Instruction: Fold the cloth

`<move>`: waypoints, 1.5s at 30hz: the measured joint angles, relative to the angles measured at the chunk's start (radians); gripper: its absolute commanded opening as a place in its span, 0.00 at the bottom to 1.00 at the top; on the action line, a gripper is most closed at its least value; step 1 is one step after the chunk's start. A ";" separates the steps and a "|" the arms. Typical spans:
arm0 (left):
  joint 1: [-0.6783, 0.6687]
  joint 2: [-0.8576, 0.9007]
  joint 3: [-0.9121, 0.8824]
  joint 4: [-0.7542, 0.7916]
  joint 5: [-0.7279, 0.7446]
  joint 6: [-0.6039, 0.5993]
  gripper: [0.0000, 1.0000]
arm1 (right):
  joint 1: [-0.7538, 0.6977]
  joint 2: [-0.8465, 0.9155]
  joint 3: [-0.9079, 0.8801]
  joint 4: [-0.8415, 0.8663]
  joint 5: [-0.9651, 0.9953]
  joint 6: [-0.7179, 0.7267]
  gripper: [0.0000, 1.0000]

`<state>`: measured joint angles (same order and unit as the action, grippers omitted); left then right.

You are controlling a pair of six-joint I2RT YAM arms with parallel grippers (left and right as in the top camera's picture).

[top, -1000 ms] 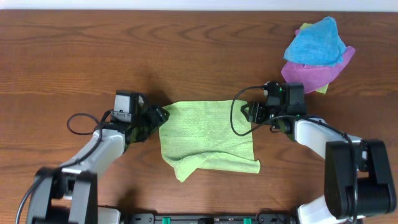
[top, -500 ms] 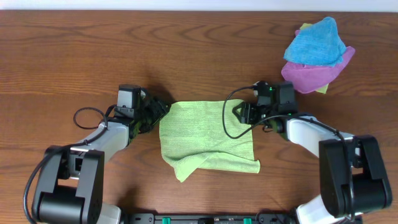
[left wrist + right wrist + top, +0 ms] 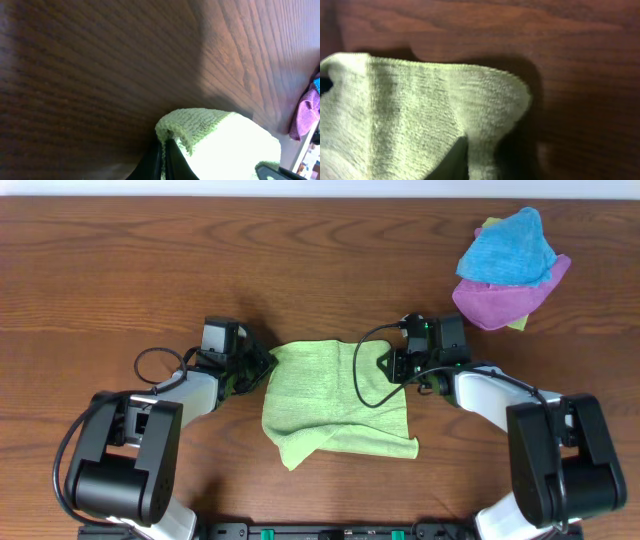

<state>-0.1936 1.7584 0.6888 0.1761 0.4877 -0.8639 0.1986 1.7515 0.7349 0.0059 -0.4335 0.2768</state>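
**Item 1, left gripper** point(image 3: 258, 365): 1 unit, black, 2 fingers. It is resting at the left far corner of the cloth. In the left wrist view its fingers point(image 3: 159, 159) are pressing together on the curled edge of that corner, with no gap showing between them.

**Item 2, lime-green square microfibre cloth** point(image 3: 335, 395): 1 unit. It is lying on the brown wood-grain table point(image 3: 150, 260), near the front centre, between the 2 arms. The far part is lying flat. The near edge is folding over on itself and trailing into a point at the front left. The left far corner point(image 3: 220, 135) is lifting and rolling off the wood. The right far corner point(image 3: 420, 110) is rising too, with soft vertical ridges puckering toward a dark finger on top of it.

**Item 3, right gripper** point(image 3: 392, 365): 1 unit, black. It is sitting on the right far corner of the cloth. Only 1 finger is showing in the right wrist view, so whether the pair is clamping the fabric cannot be told. 1 black cable point(image 3: 360, 380) is looping over the cloth beside it.

**Item 4, spare cloths, far right:** 1 bright blue crumpled cloth point(image 3: 508, 248) is sitting on top of 1 purple crumpled cloth point(image 3: 505, 300), well apart from the lime-green one.
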 measured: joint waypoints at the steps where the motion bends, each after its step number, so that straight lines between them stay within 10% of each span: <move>1: 0.000 0.002 0.000 0.010 0.002 0.000 0.06 | 0.000 0.004 -0.001 0.008 0.003 0.002 0.01; 16: -0.008 0.093 0.194 0.066 -0.142 -0.034 0.06 | 0.000 0.063 0.222 0.115 0.139 0.003 0.02; 19: -0.006 0.145 0.277 0.068 -0.154 -0.035 0.07 | 0.000 0.127 0.309 0.111 0.152 0.005 0.24; 23: -0.002 0.224 0.361 0.066 -0.154 -0.027 0.27 | 0.000 0.202 0.372 0.102 0.164 0.003 0.54; 28: 0.027 0.260 0.410 0.060 -0.141 0.009 0.63 | 0.000 0.201 0.389 -0.002 0.160 -0.002 0.63; 45: 0.153 0.201 0.462 -0.278 0.035 0.236 0.89 | 0.051 -0.131 0.407 -0.644 -0.196 -0.049 0.84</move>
<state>-0.0410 1.9591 1.1507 -0.1020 0.5232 -0.6281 0.2501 1.6203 1.1423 -0.6384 -0.6300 0.2276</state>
